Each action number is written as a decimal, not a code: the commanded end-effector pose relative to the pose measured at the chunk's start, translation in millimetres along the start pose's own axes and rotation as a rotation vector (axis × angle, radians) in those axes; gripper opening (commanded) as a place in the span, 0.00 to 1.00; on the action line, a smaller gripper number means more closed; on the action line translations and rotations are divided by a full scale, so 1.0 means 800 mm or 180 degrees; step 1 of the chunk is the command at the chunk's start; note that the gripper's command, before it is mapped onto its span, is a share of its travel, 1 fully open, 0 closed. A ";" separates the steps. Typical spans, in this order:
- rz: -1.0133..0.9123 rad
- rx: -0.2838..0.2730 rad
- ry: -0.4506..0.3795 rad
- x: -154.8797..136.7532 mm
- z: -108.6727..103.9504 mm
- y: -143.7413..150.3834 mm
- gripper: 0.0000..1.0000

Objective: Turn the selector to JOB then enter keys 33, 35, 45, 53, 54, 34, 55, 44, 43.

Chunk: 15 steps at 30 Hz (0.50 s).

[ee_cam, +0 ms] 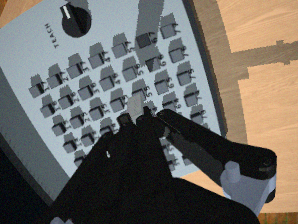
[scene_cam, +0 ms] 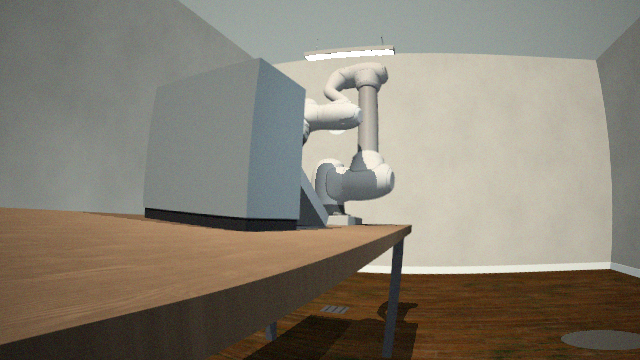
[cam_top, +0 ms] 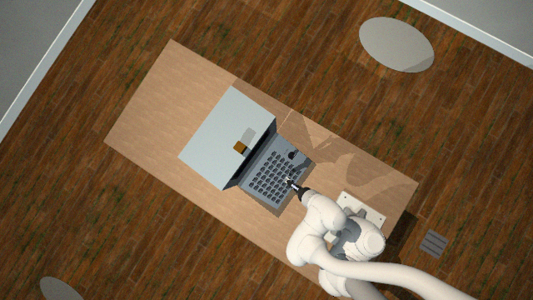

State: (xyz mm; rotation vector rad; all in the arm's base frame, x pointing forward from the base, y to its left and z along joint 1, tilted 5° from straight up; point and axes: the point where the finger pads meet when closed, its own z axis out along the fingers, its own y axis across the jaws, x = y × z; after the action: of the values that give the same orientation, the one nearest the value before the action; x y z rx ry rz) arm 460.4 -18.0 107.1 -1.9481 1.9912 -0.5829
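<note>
The machine is a pale grey box point(cam_top: 226, 135) with a sloped grey keypad panel point(cam_top: 277, 171) at its front, on the wooden table. The panel carries a grid of dark keys point(ee_cam: 120, 86); none looks lit. The black selector knob point(ee_cam: 75, 22) sits at the panel's top corner, with TEACH printed beside it; it also shows in the overhead view point(cam_top: 291, 155). My gripper point(ee_cam: 138, 105) point(cam_top: 288, 181) is shut and empty, its tips just above the keys in the middle of the grid, seen from above near the panel's right side. The key names are too small to read.
The arm's base plate point(cam_top: 360, 208) is bolted on the table right of the panel. From the side camera the box point(scene_cam: 225, 140) hides the keypad and gripper. Grey round mats point(cam_top: 396, 43) and a vent point(cam_top: 433, 243) lie on the floor.
</note>
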 end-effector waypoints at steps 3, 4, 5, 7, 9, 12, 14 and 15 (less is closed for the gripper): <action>0.0005 0.0003 0.0000 0.001 0.001 0.003 0.00; 0.0005 0.0003 0.0000 0.001 0.002 0.003 0.00; 0.0005 0.0003 0.0000 0.001 0.004 0.003 0.00; 0.0005 0.0003 0.0000 0.001 0.007 0.003 0.00; 0.0005 0.0003 0.0000 0.001 0.011 0.003 0.00; 0.0005 0.0003 0.0000 0.001 0.018 0.003 0.00; 0.0005 0.0003 0.0000 0.001 0.018 0.003 0.00; 0.0005 0.0003 0.0000 0.001 0.019 0.003 0.00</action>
State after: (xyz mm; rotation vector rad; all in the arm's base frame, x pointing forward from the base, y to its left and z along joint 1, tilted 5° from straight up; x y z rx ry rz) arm 468.4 -18.3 99.1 -1.9433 1.9804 -0.5914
